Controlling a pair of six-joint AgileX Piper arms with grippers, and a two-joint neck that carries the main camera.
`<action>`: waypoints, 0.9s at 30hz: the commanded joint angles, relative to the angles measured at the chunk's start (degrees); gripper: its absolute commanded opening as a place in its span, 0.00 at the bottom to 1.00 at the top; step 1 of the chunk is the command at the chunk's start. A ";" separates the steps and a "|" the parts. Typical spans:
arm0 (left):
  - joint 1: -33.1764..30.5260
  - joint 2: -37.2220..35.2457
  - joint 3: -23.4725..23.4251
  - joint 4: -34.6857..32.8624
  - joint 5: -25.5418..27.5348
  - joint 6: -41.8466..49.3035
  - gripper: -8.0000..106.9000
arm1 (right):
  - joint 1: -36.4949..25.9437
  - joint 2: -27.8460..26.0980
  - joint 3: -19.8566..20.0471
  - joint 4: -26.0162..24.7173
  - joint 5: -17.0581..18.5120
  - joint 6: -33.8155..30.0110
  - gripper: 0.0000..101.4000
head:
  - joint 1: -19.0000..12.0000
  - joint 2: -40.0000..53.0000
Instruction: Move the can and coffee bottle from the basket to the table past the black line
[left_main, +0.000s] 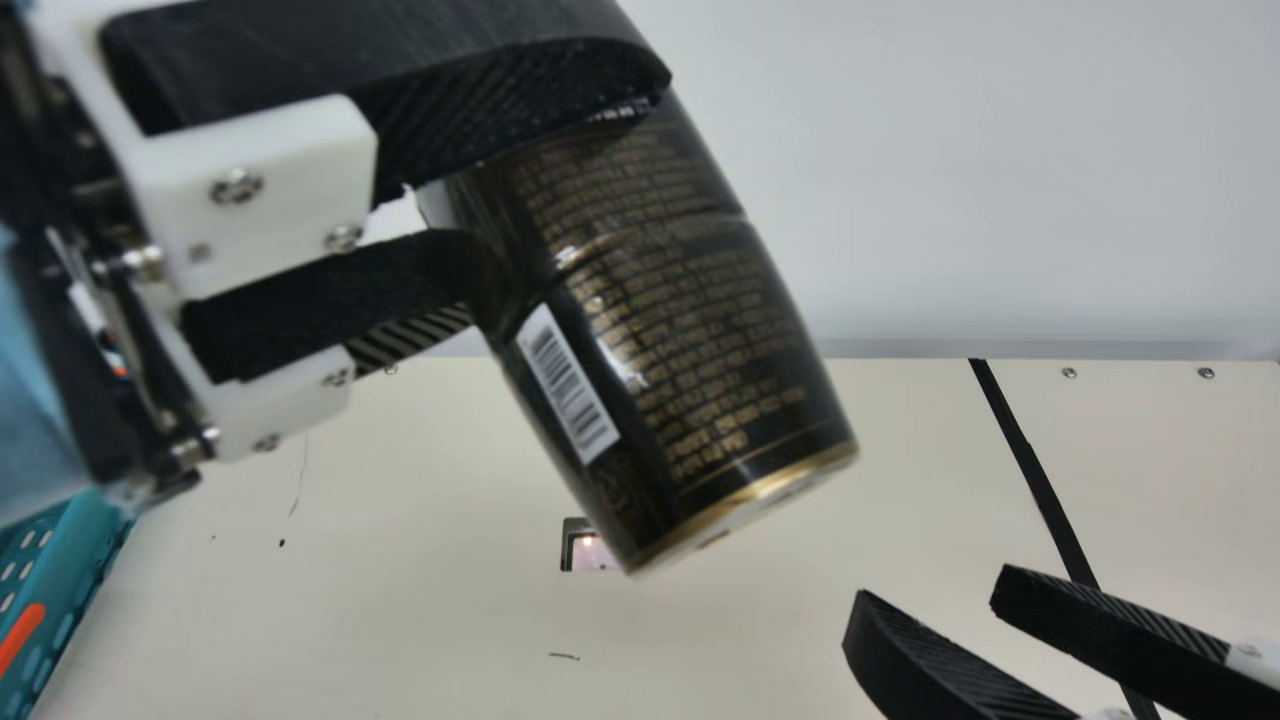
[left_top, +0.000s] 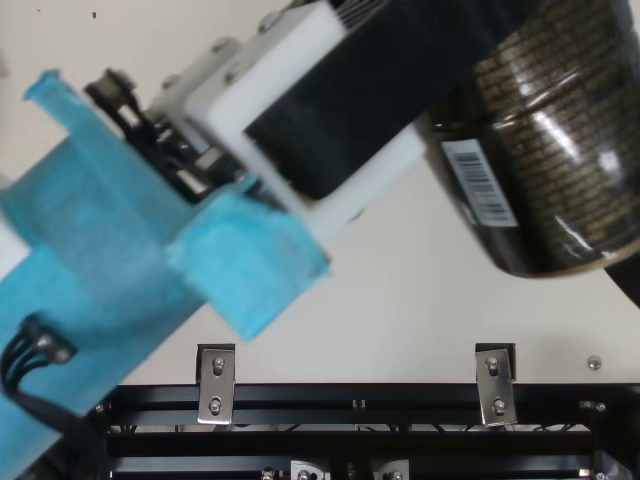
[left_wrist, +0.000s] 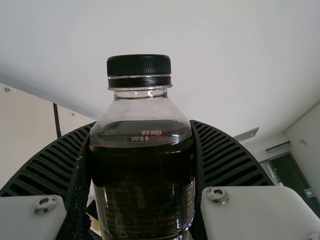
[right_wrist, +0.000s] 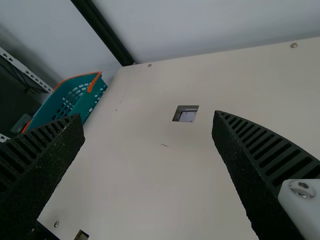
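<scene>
Left gripper: you have its two fingers (left_main: 500, 110) closed in on the coffee bottle, one on either side, at eleven o'clock in the main view.
Coffee bottle (left_main: 660, 320): up off the table (left_main: 420, 600), tilted, its base pointing toward five o'clock; the left wrist view shows you its black cap (left_wrist: 139, 67) on and dark liquid inside.
Right gripper (left_main: 930, 610): between four and five o'clock, fingers spread well apart, nothing between them.
Black line (left_main: 1040, 480): runs from three down to four o'clock on the table; your bottle is on the basket's side of it.
Basket (left_main: 85, 560): teal and orange, at eight o'clock.
</scene>
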 joint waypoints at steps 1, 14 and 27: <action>-0.37 0.61 -0.06 -3.30 -0.63 0.18 0.16 | 0.00 0.00 0.00 0.00 0.00 0.00 1.00 | -1.78 -0.58; -1.59 2.27 -0.35 -7.46 -2.81 0.97 0.16 | 0.00 0.00 0.00 0.00 0.00 0.00 1.00 | -1.78 -0.58; 0.31 1.89 -0.80 -13.83 0.02 8.14 0.16 | 0.00 0.00 0.00 0.00 0.00 0.00 1.00 | -1.78 -0.58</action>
